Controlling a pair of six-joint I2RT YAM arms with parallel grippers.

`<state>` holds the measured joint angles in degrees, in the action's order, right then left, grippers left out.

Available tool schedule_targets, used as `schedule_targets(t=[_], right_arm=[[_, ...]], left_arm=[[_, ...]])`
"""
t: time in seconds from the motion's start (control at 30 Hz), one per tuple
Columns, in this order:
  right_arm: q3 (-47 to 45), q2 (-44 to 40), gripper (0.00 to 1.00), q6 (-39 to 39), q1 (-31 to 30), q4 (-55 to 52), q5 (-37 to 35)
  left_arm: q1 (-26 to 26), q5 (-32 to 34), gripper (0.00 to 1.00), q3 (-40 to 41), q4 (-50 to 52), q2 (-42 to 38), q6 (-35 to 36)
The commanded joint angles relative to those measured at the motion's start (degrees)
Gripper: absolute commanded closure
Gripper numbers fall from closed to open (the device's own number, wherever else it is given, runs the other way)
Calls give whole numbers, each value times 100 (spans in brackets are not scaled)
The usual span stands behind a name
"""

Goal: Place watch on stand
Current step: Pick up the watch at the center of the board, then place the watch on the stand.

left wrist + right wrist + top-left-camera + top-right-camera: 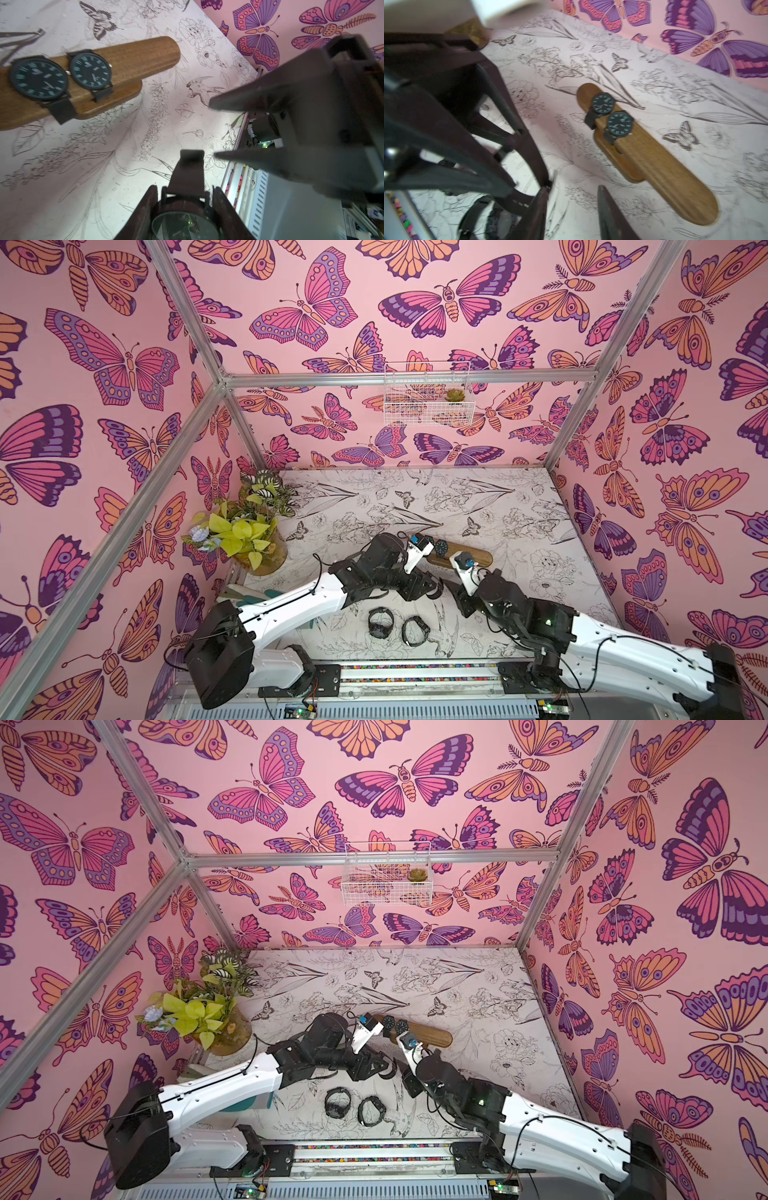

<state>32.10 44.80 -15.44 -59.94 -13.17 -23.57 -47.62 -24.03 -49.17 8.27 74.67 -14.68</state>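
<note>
The brown wooden stand (469, 558) (432, 1038) (141, 56) (664, 166) lies mid-table and carries two black watches (38, 79) (90, 71) side by side near one end. They show too in the right wrist view as watches (603, 103) (620, 124). My left gripper (185, 190) (432, 587) is shut on a third watch (185, 224) (500, 224), its jaws pressed on both sides of the case, just in front of the stand. My right gripper (573, 189) (212, 128) hangs open beside it, with nothing between its fingers.
Two more black watches (380, 622) (414, 630) lie on the table near its front edge, below both arms. A potted plant (245, 531) stands at the left edge. A white wire basket (428, 396) hangs on the back wall.
</note>
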Motion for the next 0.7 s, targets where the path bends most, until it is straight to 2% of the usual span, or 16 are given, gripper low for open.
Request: schedule_targets(t=[0.0,0.13,0.23,0.37,0.47,0.67], right_arm=[[194,-320,48,-851,785,-968,-164],[353,-336,42,-1390,2120,-1425,552],[405,-42,41,-1743,3182,-1505,1307],[327,518,37,-2239,4309,-1195,2495],[288,840,35,-2415,4492,-821,2917],[324,1222,33,-2517,4491,-506,3120]], left_arm=[[342,473,63,-324,954,-120,343],[812,1255,64,-787,1674,-72,431],[1063,1916,64,-1259,2063,292,448],[1318,2337,64,-1890,2300,1010,498],[1334,2449,64,-2242,2318,1501,539],[1317,2586,65,-2782,2358,2243,599]])
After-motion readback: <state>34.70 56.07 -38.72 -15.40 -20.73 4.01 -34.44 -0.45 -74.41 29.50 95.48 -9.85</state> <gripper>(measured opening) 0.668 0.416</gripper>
